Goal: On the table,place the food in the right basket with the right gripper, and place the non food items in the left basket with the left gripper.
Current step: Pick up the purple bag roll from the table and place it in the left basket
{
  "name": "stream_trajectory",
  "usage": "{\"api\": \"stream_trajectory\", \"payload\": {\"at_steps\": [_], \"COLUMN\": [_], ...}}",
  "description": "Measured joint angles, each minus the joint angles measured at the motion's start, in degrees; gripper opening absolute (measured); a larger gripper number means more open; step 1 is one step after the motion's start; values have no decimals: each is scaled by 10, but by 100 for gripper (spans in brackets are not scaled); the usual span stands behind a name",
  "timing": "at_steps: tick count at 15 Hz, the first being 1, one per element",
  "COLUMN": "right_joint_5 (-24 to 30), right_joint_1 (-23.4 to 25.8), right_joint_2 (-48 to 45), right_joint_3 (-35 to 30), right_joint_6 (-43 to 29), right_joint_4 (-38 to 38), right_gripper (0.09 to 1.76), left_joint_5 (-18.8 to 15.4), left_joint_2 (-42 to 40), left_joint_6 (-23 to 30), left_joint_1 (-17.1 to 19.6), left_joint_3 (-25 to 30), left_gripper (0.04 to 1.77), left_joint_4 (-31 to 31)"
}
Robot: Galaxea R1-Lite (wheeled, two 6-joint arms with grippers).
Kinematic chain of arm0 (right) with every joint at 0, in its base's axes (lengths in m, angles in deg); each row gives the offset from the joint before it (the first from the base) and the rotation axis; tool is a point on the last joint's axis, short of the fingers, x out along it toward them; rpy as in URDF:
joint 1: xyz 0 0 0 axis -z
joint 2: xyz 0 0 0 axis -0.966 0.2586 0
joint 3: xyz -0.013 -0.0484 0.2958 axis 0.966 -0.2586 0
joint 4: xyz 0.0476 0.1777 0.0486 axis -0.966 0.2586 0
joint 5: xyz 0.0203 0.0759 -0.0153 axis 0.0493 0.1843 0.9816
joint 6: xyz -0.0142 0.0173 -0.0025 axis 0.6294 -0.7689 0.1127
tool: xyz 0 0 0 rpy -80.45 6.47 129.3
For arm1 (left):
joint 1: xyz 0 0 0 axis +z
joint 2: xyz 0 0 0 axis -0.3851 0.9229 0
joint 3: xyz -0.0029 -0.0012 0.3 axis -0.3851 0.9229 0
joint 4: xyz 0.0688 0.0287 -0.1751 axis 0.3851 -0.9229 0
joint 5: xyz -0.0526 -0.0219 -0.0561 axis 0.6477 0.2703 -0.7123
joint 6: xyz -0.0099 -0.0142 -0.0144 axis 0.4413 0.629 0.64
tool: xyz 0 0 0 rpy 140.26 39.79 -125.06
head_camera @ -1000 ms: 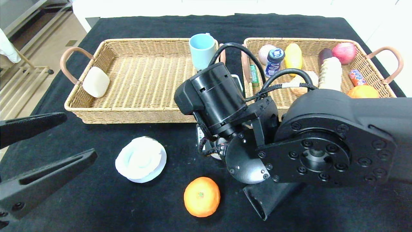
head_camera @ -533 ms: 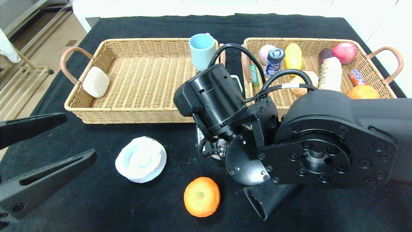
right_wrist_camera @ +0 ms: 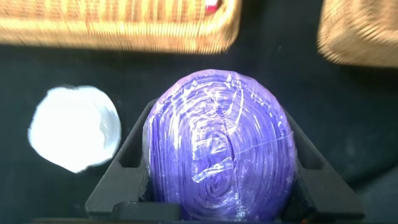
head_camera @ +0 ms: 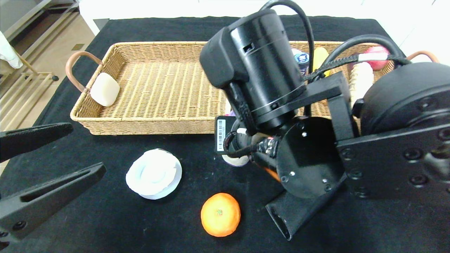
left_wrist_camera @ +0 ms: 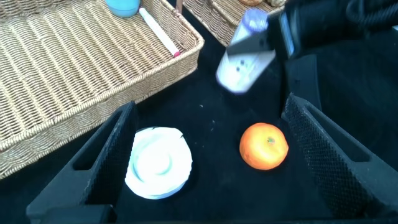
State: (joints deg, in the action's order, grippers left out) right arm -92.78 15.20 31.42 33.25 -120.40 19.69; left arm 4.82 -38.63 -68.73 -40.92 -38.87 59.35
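Above the desk (head_camera: 105, 218), my right pincer (right_wrist_camera: 219, 165) clamped a white cylinder with a purple top; best carried level toward the left basket. Left pincer (left_wrist_camera: 205, 158) gaped idle.

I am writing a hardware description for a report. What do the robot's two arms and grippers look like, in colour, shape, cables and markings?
Both arms are black. The right arm has round joint housings with rings of bolts, a cylindrical wrist section, thick black cables looping over it and a white barcode label. The left gripper has two long, flat, tapering black fingers with a finely textured inner surface.
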Motion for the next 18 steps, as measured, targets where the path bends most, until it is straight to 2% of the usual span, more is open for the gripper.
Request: {"api": "stream_trajectory", "payload": {"at_steps": [5, 9, 18], "right_joint_5": [12, 18, 68], "right_joint_1": [3, 10, 44], "right_joint_2": [-39, -42, 12], "right_joint_3": [18, 33, 65], "right_joint_6": [-5, 19, 129], "right_joint_4": [-2, -7, -158], "right_gripper": [103, 103, 103], "left_joint_5": [-1, -1, -1], "left_joint_2": [1, 5, 0], "left_joint_6": [0, 0, 0], "left_joint_1": [0, 0, -1], "left_joint_3": [2, 4, 2], "left_gripper": [172, 172, 172], "left_joint_4": [-1, -1, 0]}}
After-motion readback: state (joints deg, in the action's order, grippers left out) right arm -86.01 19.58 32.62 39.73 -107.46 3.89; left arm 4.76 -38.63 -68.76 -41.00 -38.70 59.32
